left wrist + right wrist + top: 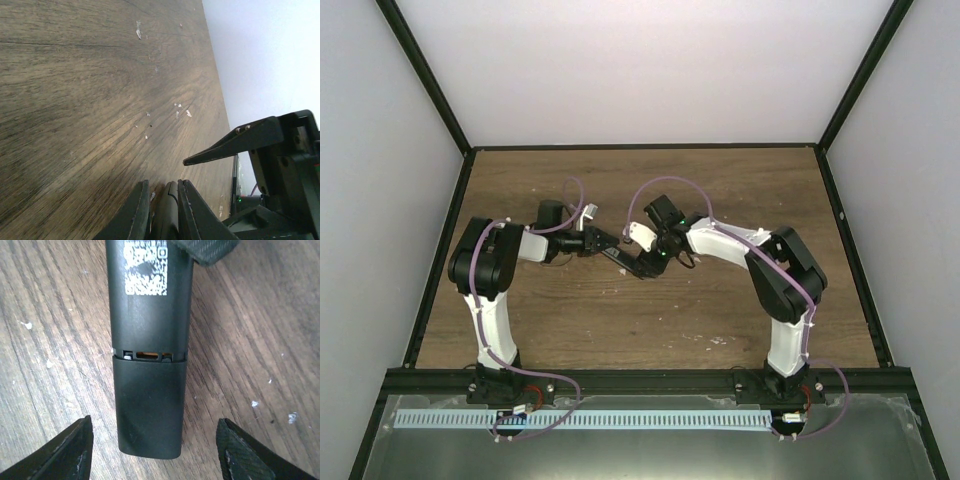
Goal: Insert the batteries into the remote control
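Arms meet mid-table in your top view, left gripper [604, 246] and right gripper [656, 258] at the slim black rectangular remote control [628, 263], too small to read. Your left wrist view shows those jaws clamped on a dark edge, probably the remote control. Your right wrist view shows jaws wide apart beside the short black plastic cover [150, 405], with a thin gap open; batteries are unseen, likely inside, so only seating the cover looks left.
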